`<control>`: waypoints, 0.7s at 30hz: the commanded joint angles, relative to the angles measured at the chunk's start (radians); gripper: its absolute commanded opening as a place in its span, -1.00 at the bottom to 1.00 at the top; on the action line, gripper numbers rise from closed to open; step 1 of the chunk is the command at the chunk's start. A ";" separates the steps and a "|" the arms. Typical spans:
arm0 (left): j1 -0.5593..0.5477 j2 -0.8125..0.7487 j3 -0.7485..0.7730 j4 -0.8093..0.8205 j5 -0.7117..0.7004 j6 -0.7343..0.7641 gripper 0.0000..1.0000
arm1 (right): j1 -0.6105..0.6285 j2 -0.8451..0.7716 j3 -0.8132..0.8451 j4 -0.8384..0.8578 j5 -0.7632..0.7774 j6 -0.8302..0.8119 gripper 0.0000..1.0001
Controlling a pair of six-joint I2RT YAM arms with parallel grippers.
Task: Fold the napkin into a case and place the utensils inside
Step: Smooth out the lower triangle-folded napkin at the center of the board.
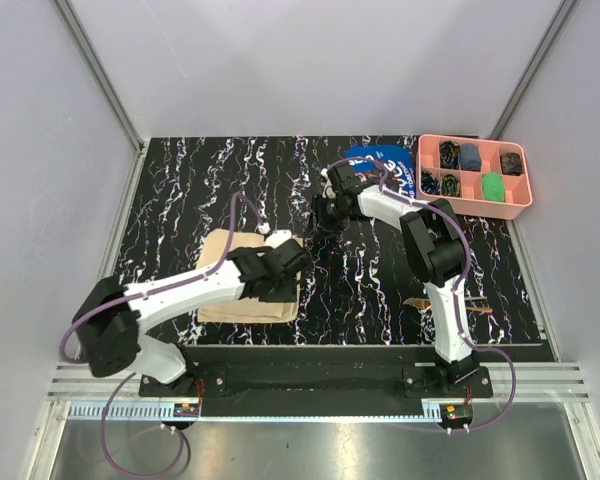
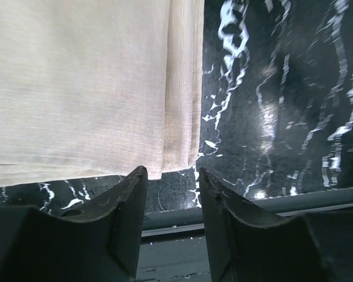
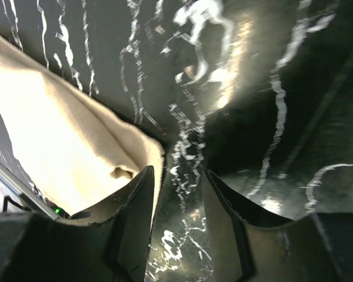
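The napkin [image 1: 242, 308] lies folded flat at the near left of the table [image 1: 380, 280], with the left gripper [image 2: 172, 176] at its layered edge and the right gripper [image 3: 179, 176] nearby, both part-open and empty, presumably to grasp the napkin and fold it further.

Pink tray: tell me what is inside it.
The pink tray holds, in its compartments, small dark items, a blue item and a green item. All are too small to identify, and anything beneath them is covered.

The folded plain beige cloth napkin [image 1: 248, 310] and the left arm [image 1: 190, 288] across it fill the front left. A pink plastic compartment tray [image 1: 475, 207] and a blue printed cloth [image 1: 365, 157] crowd the rear right. Open black marbled tabletop [image 1: 360, 290] lies between.
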 commanded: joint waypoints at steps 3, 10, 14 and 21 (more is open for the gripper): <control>-0.030 0.118 -0.017 0.051 0.046 0.007 -0.16 | 0.056 0.007 0.076 -0.032 0.011 -0.043 -0.10; -0.049 0.154 -0.042 0.051 -0.001 -0.014 -0.11 | 0.074 0.024 0.113 -0.025 0.012 -0.038 -0.15; -0.050 0.184 -0.046 0.051 -0.007 -0.014 -0.12 | 0.074 0.034 0.130 -0.029 0.002 -0.035 -0.10; -0.050 0.176 -0.062 0.057 -0.050 -0.019 -0.27 | 0.074 -0.008 0.102 -0.031 0.019 -0.043 -0.03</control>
